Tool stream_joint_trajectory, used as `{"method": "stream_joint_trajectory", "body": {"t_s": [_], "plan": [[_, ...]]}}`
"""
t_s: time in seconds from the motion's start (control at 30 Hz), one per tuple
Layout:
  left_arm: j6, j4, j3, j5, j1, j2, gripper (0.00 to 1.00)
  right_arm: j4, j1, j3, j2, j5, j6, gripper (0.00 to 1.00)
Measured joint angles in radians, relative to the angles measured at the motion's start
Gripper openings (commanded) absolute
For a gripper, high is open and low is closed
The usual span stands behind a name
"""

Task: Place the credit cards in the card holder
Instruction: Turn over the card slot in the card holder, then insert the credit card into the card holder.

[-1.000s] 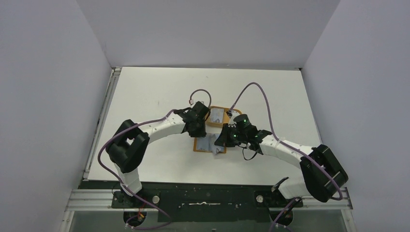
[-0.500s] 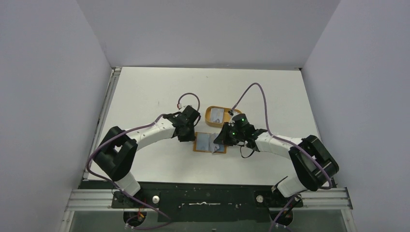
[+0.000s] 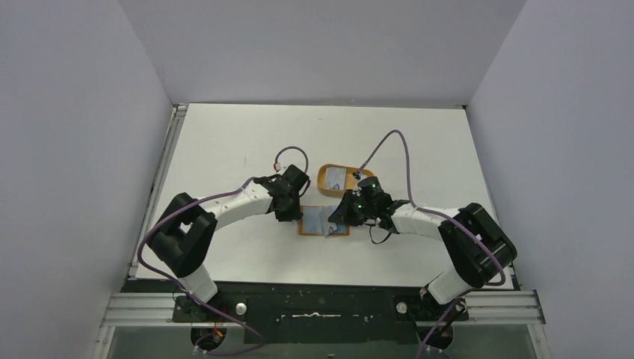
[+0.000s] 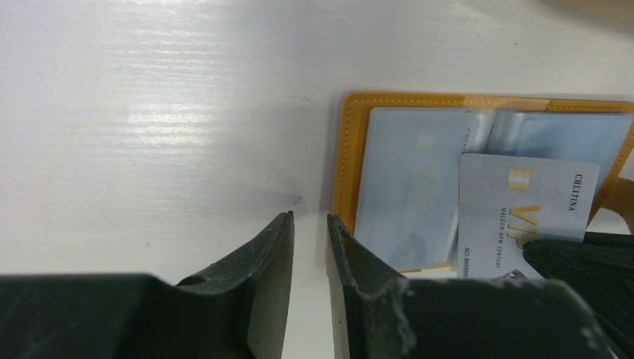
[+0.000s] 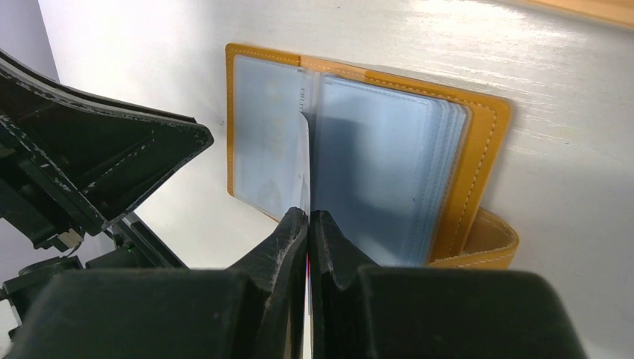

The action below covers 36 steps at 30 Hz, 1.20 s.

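Note:
The card holder (image 3: 315, 222) lies open on the table, a tan-orange wallet with pale blue plastic sleeves (image 5: 374, 157). My right gripper (image 5: 308, 214) is shut on a credit card (image 5: 305, 161), held on edge with its far end among the sleeves at the fold. In the left wrist view that credit card (image 4: 523, 198) shows a silvery face with gold lettering. My left gripper (image 4: 310, 218) stands narrowly open with nothing between its fingers, at the holder's left edge (image 4: 345, 149); its right finger overlaps that edge. Another credit card (image 3: 336, 178) lies in the tray.
An orange oval tray (image 3: 324, 179) stands just behind the holder. The holder's closure tab (image 5: 490, 243) sticks out on the near right side. Both arms' cables loop above the table near the tray.
My left gripper has come away from the tray and down to the holder's left edge. The right gripper has shifted slightly left with the card still in it.

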Motion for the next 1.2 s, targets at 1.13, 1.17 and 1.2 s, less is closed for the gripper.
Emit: {"method": "stream_joint_trajectory", "body": {"t_s": [1.13,1.17,1.2], "plan": [[0.011,0.02,-0.005,0.076,0.002,0.053,0.02,0.248,-0.037,-0.076,0.093,-0.086,0.124,0.0],[0.014,0.024,-0.003,0.083,0.002,0.055,0.02,0.248,-0.044,-0.082,0.087,-0.089,0.124,0.0],[0.016,0.031,-0.002,0.09,0.002,0.058,0.01,0.248,-0.051,-0.09,0.08,-0.091,0.124,0.0]]}}
